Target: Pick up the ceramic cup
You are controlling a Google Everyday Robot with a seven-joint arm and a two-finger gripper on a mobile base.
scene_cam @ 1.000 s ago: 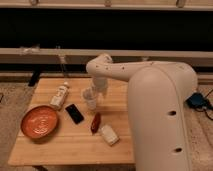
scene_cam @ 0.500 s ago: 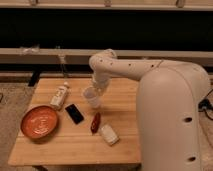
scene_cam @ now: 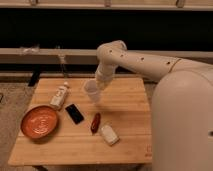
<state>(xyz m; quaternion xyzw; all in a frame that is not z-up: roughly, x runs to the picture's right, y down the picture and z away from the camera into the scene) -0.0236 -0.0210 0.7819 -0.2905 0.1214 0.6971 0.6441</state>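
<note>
Lifted, tapered white ceramic cup (scene_cam: 92, 92) tilts at end effector (scene_cam: 99, 85).

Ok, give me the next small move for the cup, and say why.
Probably a short straight lift. The gripper sits at the cup, which appears tilted, near the table's middle. The phone and the red item lie just in front of it, so rising straight up looks safest before moving sideways. Whether the hold is firm cannot be seen.

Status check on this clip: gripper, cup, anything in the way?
Gripper at the ceramic cup's rim, above the table. Cup tilted, apparently raised off the wood. Black phone and white bottle sit apart to the side.
</note>
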